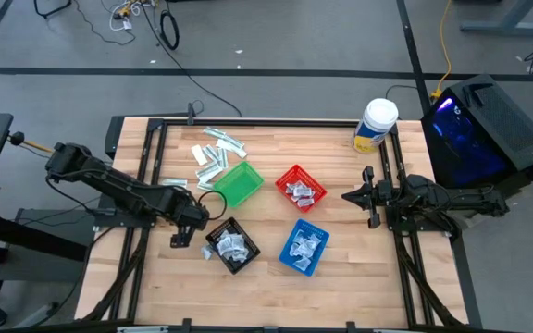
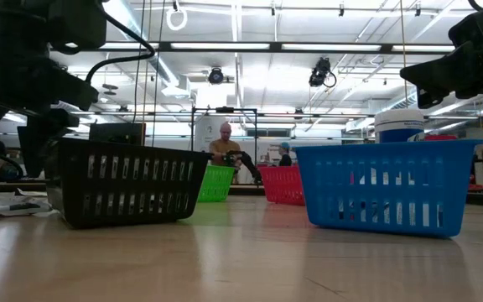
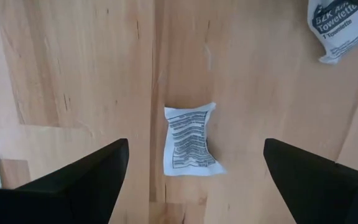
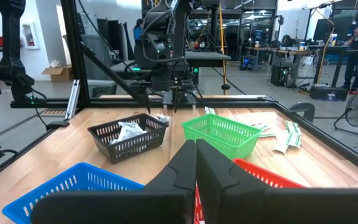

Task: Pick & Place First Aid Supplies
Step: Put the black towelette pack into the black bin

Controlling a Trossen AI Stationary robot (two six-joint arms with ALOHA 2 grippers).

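Observation:
A small white printed packet (image 3: 190, 140) lies flat on the wooden table, left of the black basket (image 1: 232, 246). My left gripper (image 3: 196, 149) points straight down over it and is open, one finger on either side of the packet and clear of it. In the high view my left gripper (image 1: 181, 236) stands just left of the black basket. A second packet (image 3: 337, 28) lies a little way off. More loose packets and strips (image 1: 213, 153) lie at the far left. My right gripper (image 1: 350, 196) waits shut and level at the table's right side.
Green (image 1: 239, 183), red (image 1: 301, 188) and blue (image 1: 303, 247) baskets stand mid-table; the black, red and blue ones hold packets. A white-lidded tub (image 1: 375, 125) stands at the far right. Bare wood shows along the near edge (image 1: 266, 296).

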